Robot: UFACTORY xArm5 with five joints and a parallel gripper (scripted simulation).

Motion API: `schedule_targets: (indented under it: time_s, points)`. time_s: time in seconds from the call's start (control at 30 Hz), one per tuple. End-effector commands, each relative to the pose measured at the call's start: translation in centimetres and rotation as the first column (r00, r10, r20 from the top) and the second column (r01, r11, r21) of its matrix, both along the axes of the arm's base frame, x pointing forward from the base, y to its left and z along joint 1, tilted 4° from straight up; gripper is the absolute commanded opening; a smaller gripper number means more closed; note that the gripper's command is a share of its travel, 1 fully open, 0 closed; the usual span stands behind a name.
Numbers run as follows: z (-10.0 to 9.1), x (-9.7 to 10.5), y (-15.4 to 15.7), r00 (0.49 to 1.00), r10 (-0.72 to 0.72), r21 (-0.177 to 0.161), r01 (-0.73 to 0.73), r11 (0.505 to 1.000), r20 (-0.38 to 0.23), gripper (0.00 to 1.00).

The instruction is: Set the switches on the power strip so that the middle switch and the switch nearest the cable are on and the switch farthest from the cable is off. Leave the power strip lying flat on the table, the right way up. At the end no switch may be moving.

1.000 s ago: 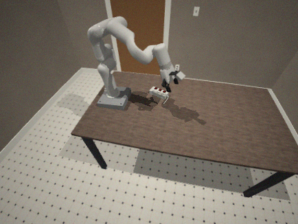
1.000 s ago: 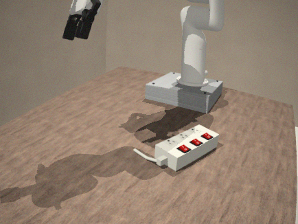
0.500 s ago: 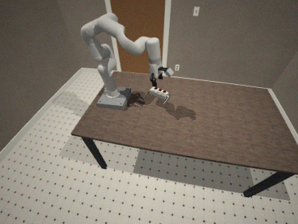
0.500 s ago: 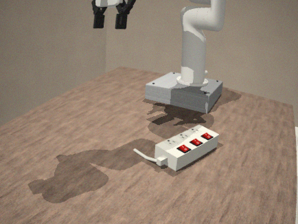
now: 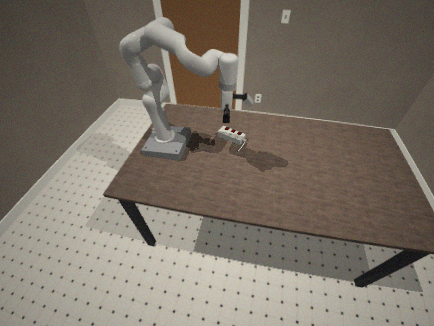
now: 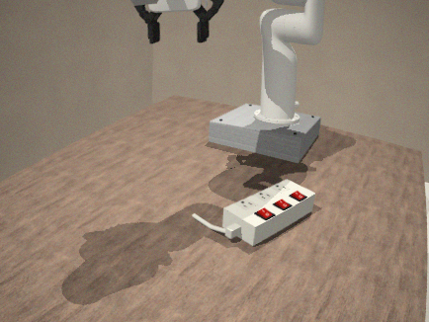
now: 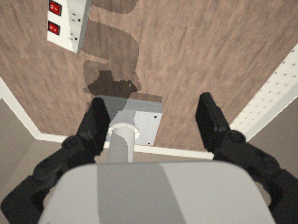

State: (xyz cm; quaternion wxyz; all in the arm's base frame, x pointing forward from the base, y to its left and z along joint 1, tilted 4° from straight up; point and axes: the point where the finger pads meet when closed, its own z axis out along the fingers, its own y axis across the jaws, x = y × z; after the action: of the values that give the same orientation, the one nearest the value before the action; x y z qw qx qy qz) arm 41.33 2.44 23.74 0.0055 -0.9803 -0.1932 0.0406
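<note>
Right, from my station I see the gripper (image 6: 176, 31) hanging high above the table (image 6: 99, 178), its two black fingers spread wide apart with nothing between them. In the wrist view the fingers point down at the wood, and between them I can make out the arm's own grey base (image 7: 145, 120) and the far edge of the table. The power strip (image 6: 269, 211) lies flat on the table, the right way up, a short way in front of the base and well below the gripper; it touches neither. It is a white block with three red rocker switches in a row on its top face. The switch nearest the cable (image 6: 265, 213) sits at the end where the short white cable (image 6: 210, 223) comes out, the middle switch (image 6: 282, 203) follows, and the switch farthest from the cable (image 6: 298, 196) lies at the end toward the base. I cannot tell from these views which way any of the rockers is tipped. In the wrist view only one end of the strip shows, at the upper left corner, with two of the red switches visible. From the top view, the gripper is seen high up behind the strip, with the arm's shadow falling across the wood beside the strip.
</note>
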Motion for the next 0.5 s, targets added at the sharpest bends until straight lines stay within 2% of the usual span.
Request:
schedule_targets:
  time_s: [0.0,0.03,0.07,0.17,0.2,0.23,0.27,0.33,0.37,0.43,0.47]
  points:
    - [-0.5,0.7,1.4,0.974,0.219,0.023,-0.218,0.976,-0.056,1.0]
    - [-0.5,0.7,1.4,0.974,0.219,0.023,-0.218,0.976,-0.056,1.0]
    - [-0.9,1.0,2.0,0.946,0.314,0.039,-0.312,0.949,-0.076,1.0]
    - [-0.9,1.0,2.0,0.946,0.314,0.039,-0.312,0.949,-0.076,1.0]
    - [-1.2,1.3,2.7,0.909,0.405,0.059,-0.401,0.914,-0.094,1.0]
    - [-1.2,1.3,2.7,0.909,0.405,0.059,-0.401,0.914,-0.094,1.0]
    - [-1.6,1.5,3.3,0.864,0.492,0.081,-0.486,0.87,-0.109,1.0]
    - [-1.6,1.5,3.3,0.864,0.492,0.081,-0.486,0.87,-0.109,1.0]
    - [-2.0,1.7,4.0,0.81,0.574,0.107,-0.564,0.819,-0.122,1.0]
    - [-2.0,1.7,4.0,0.81,0.574,0.107,-0.564,0.819,-0.122,1.0]
    - [-2.4,1.9,4.6,0.749,0.65,0.134,-0.636,0.76,-0.131,1.0]
